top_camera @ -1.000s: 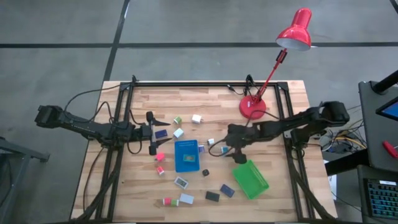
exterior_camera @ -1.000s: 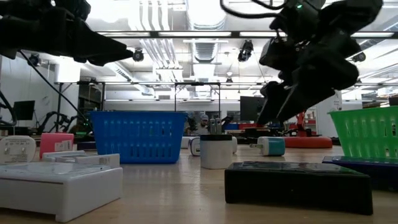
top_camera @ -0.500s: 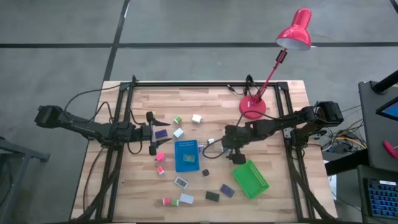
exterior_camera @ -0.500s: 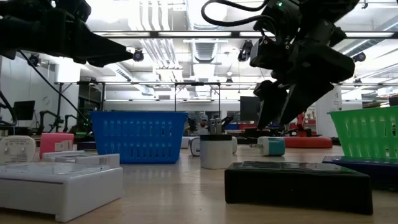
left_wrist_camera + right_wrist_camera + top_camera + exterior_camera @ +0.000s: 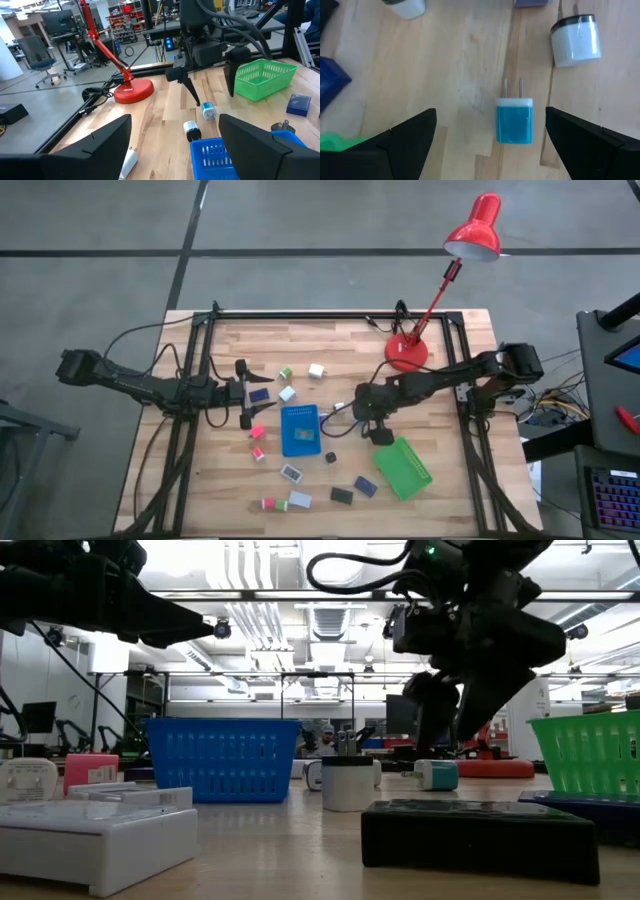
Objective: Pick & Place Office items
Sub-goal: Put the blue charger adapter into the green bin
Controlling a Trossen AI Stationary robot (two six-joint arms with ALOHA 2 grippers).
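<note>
Over the blue plug [image 5: 514, 121], right end effector [image 5: 487, 142] wide open; off-centre descent could tip it on the desk [image 5: 455, 70].

Open right pincer [image 5: 447, 730] hangs above a light-blue block [image 5: 436, 775].

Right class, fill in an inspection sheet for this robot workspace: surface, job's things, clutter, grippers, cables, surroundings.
Surface: pale wooden plank table.
Job's things: small coloured blocks scattered; light blue plug adapter lying flat; blue slatted basket; green slatted basket.
Clutter: red desk lamp.
Grippers: right gripper open above the adapter; left gripper open, waiting at the table's left.
Cables: black lamp cable by the lamp base.
Surroundings: workshop with desks and chairs.
</note>
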